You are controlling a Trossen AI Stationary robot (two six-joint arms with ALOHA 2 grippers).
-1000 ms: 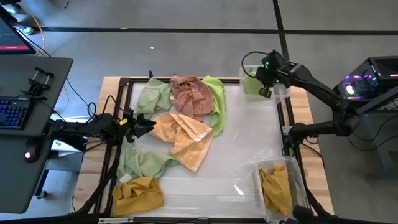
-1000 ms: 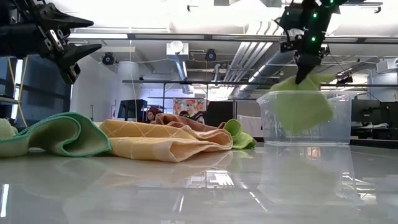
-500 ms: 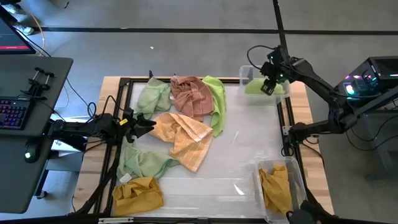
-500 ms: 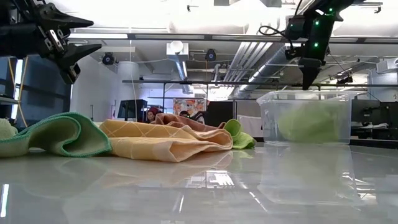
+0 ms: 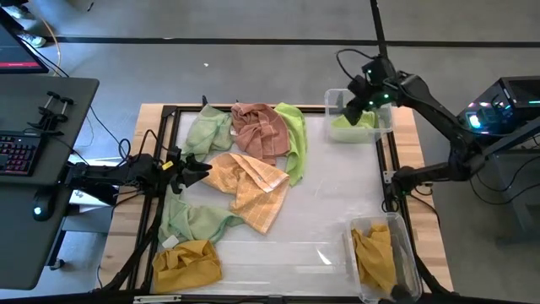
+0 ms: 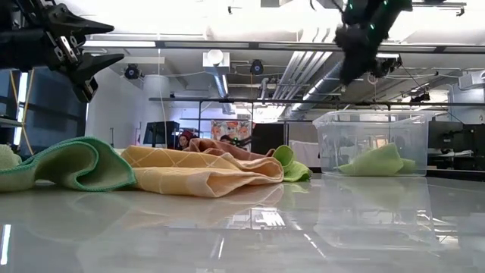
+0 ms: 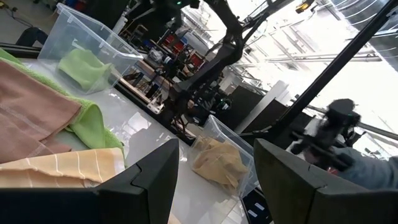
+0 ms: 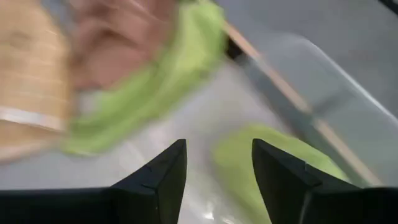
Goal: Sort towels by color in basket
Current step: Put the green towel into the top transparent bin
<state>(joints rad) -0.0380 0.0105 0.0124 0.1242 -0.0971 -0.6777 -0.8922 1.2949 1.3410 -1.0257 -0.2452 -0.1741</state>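
A heap of towels lies on the white table: pale green [image 5: 207, 128], dusty pink [image 5: 260, 128], bright green [image 5: 293, 139], peach-orange [image 5: 249, 186], another pale green [image 5: 194, 221] and mustard [image 5: 186, 263]. One bright green towel [image 5: 350, 125] lies crumpled on the floor of the clear far-right bin [image 5: 385, 118]. My right gripper [image 5: 354, 100] hovers open and empty above that bin's left side, and its wrist view shows the gap [image 8: 217, 180]. My left gripper [image 5: 202, 169] hangs open above the heap's left edge, touching nothing.
A second clear bin [image 5: 403, 245] at the near right holds a mustard towel [image 5: 375, 253]. A black frame [image 5: 384, 169] borders the white table top. A desk with a keyboard [image 5: 21, 156] stands to the left. Bare table surface lies between the heap and the bins.
My right gripper has let go of the bright green towel that hung from it over the far-right bin. The towel has fallen and now lies on the bin's floor. The gripper has then risen and drifted a little toward the table's left.
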